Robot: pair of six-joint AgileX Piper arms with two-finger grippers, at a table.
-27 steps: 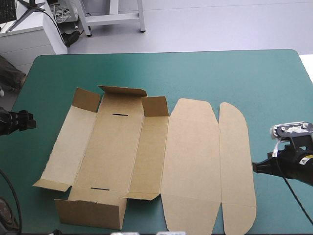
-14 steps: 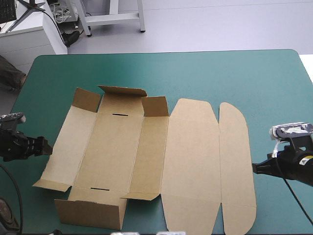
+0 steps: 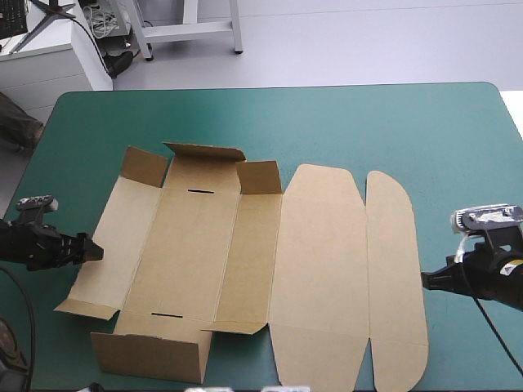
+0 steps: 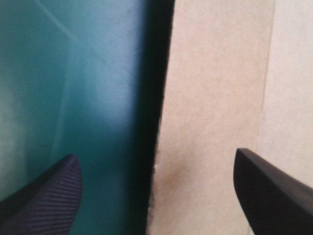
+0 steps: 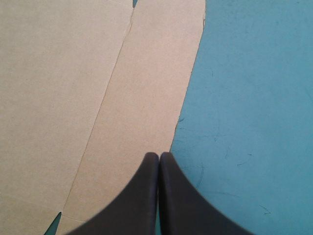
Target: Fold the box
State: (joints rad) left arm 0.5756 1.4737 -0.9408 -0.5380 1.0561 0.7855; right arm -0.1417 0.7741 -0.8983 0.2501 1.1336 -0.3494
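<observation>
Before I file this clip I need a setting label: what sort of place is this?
Probably a robot test bench: a table with a teal-green cover, one brown box sheet lying mostly flat on it, and a left tool and right tool at its opposite edges.

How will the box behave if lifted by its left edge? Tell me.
The box probably bends along its creases rather than flopping: its end flaps stand up unaided. It looks thin and likely light, so a push from the left tool may slide the whole sheet across the teal-green cover.
</observation>
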